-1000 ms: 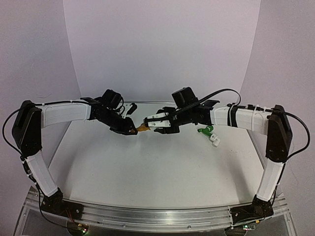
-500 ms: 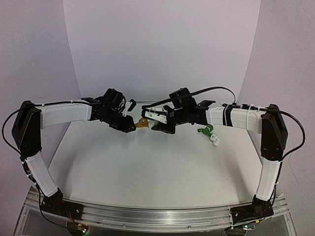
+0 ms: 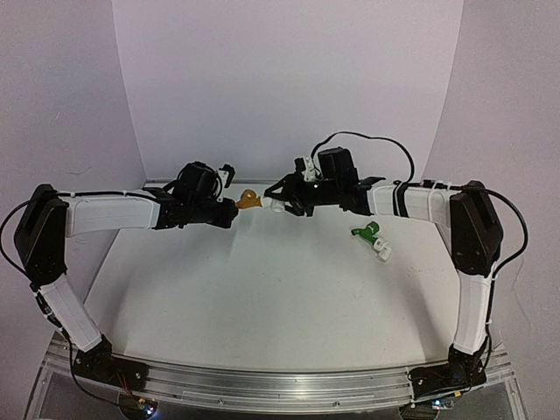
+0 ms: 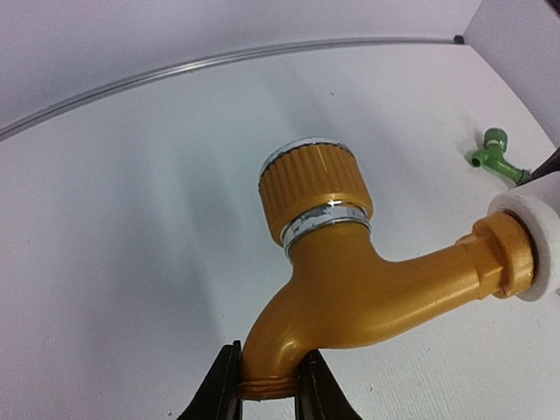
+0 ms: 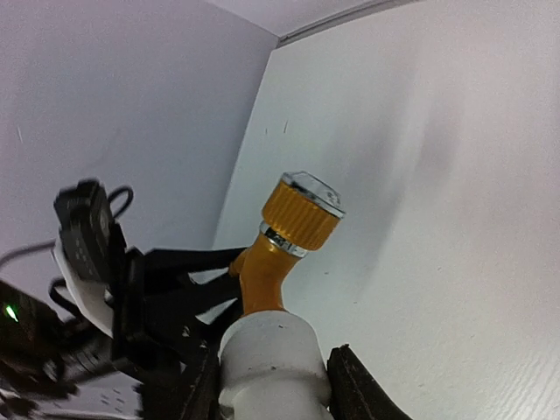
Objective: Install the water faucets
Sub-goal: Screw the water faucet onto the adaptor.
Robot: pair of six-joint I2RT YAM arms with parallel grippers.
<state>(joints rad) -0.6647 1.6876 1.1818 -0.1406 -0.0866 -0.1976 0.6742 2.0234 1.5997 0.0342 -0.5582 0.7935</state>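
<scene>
My left gripper (image 3: 229, 206) is shut on the spout end of the orange-yellow faucet (image 3: 250, 201), held above the table. In the left wrist view the faucet (image 4: 350, 280) shows its ribbed knob up and its threaded end in a white pipe fitting (image 4: 535, 236). My right gripper (image 3: 282, 198) is shut on that white fitting (image 5: 271, 363), which meets the faucet (image 5: 284, 241). The green faucet (image 3: 366, 232) lies on the table at the right, joined to a white fitting (image 3: 382, 249); it also shows in the left wrist view (image 4: 494, 156).
The white table (image 3: 262, 297) has a metal rail along its far edge (image 4: 219, 61). White walls close in the back and sides. The two arms meet high over the table's far middle.
Both grippers have risen and rotated with the orange-yellow faucet and white fitting between them. The right wrist has turned, its cable now looping above. The green faucet has not moved.
</scene>
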